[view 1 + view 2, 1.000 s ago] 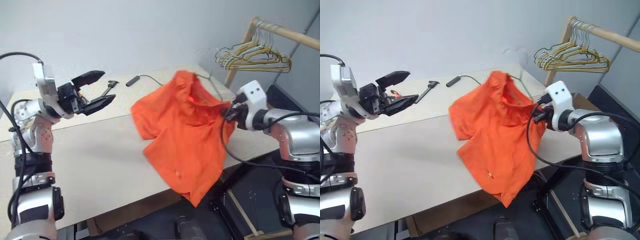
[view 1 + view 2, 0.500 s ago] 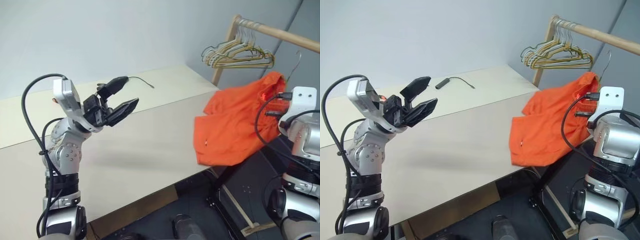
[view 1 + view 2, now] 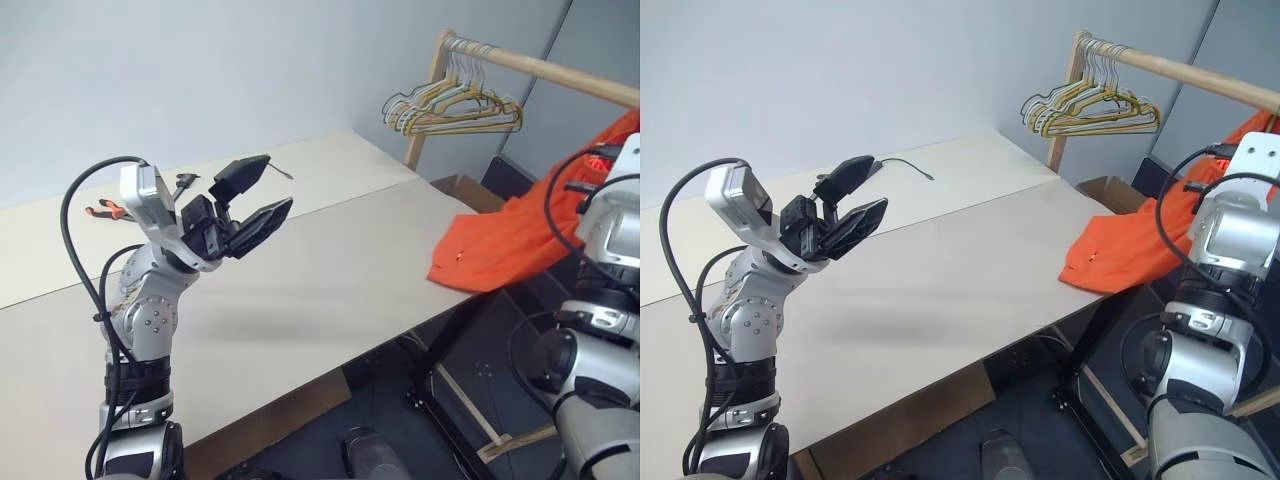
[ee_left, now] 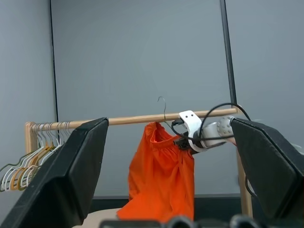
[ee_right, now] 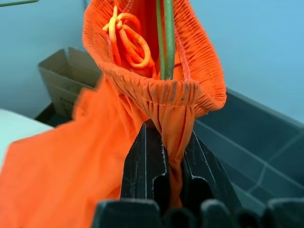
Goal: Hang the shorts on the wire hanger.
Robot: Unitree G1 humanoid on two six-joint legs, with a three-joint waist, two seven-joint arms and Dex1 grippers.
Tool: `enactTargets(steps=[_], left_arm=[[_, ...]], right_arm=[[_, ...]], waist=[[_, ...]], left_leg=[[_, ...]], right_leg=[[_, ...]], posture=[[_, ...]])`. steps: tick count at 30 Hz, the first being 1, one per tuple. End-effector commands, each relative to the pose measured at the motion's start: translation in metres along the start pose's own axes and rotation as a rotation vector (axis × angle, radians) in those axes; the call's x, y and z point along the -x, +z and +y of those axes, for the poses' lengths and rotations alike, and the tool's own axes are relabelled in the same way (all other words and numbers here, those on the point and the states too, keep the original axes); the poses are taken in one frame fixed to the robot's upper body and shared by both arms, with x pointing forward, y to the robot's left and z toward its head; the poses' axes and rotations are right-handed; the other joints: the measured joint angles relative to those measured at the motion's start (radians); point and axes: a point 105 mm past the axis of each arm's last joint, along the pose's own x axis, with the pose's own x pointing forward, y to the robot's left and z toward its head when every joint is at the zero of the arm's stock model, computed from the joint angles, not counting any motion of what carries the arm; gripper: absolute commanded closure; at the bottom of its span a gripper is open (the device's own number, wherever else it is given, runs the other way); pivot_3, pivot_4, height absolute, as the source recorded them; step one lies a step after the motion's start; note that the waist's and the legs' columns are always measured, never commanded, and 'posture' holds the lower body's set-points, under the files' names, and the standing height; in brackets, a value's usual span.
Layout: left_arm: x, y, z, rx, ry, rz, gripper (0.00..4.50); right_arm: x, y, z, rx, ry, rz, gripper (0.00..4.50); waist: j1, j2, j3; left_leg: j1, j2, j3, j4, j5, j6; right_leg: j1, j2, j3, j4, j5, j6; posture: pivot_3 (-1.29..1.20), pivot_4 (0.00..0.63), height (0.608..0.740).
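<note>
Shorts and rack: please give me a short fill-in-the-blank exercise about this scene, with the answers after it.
1. The right claw pinches the ____ of the orange shorts.
2. The left claw is ____ and holds nothing.
3. The bunch of hangers hangs from a ____ rail.
4. The lower end of the shorts lies on the ____.

Answers: waistband; open; wooden; table

Shorts [image 5: 61, 156]: thin matt orange cloth, waistband gathered and ribbed, with a knotted cord of the same colour. Wire hanger [image 5: 165, 38]: thin, smooth, green-coated wire. Table [image 3: 330, 270]: cream board, matt and smooth. Rail [image 3: 540, 68]: bare pale wood. Bunch of hangers [image 3: 450, 105]: thin wire, yellow and silver. Box [image 5: 64, 76]: brown cardboard, matt. Right gripper [image 5: 166, 171] fingers: black matt plastic.
</note>
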Motion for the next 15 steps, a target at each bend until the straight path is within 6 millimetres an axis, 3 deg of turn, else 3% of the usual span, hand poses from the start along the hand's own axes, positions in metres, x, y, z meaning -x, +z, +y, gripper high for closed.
enactTargets(steps=[1,8,15], left_arm=[[-0.002,0.004,-0.004,-0.044,-0.015,0.005,0.05],[-0.004,0.000,-0.007,-0.045,-0.024,0.012,0.05],[-0.002,-0.002,-0.010,-0.046,-0.025,0.026,0.05]], right_arm=[[-0.006,0.023,-0.010,-0.120,-0.006,-0.001,4.50],[-0.017,0.025,-0.020,-0.239,0.000,0.083,4.50],[-0.018,0.009,-0.018,-0.254,-0.009,0.205,4.50]], waist=[[0.000,0.001,0.000],[0.001,0.002,0.000],[0.003,0.002,0.001]], left_leg=[[0.000,0.000,0.000,-0.002,0.000,0.001],[0.000,-0.004,0.000,-0.013,0.002,0.003],[-0.001,-0.005,0.000,-0.013,0.001,0.004]], right_leg=[[0.000,0.000,0.001,-0.002,0.000,0.000],[0.000,-0.001,0.005,-0.011,0.000,0.003],[0.000,-0.002,0.005,-0.014,0.000,0.004]], posture=[[-0.25,0.000,0.740],[-0.25,0.000,0.740],[-0.24,0.000,0.740]])
